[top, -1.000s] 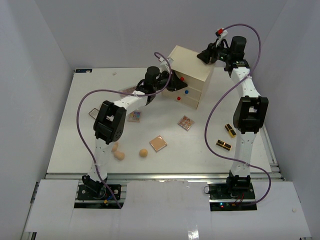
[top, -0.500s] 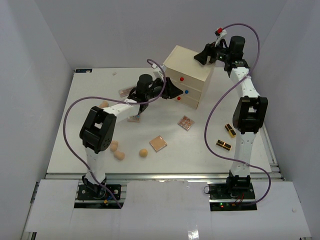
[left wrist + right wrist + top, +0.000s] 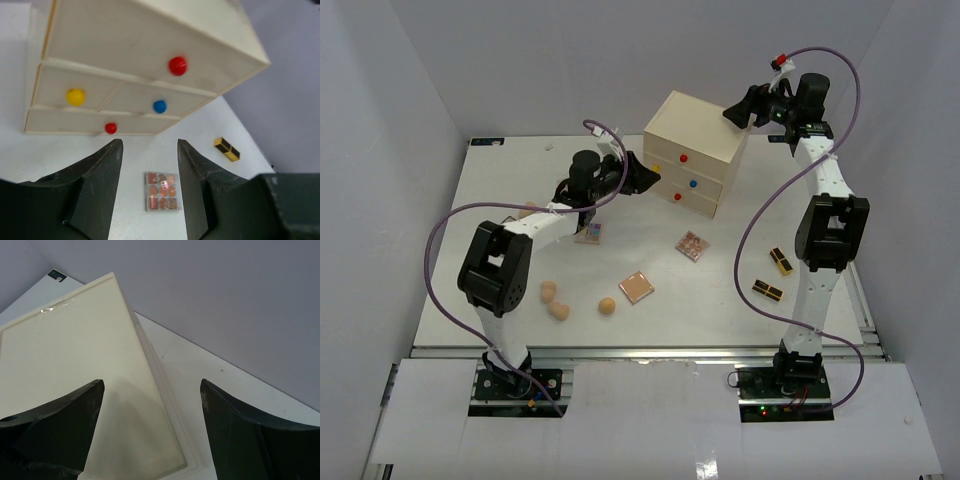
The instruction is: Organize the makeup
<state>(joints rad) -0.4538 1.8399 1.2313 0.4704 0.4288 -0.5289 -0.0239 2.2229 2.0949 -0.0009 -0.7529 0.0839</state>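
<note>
Before the chest (image 3: 125, 40), left hand (image 3: 148, 150) stands open

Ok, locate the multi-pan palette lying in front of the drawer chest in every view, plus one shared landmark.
Top external: palette right of centre, just below the chest.
Left wrist: palette bottom centre, under the knobbed drawers.
Right wrist: not in it.
Shared landmark: the cream chest, visible in all three views.

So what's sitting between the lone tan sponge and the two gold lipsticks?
A square peach compact, close to the sponge; the top view shows it.
</note>
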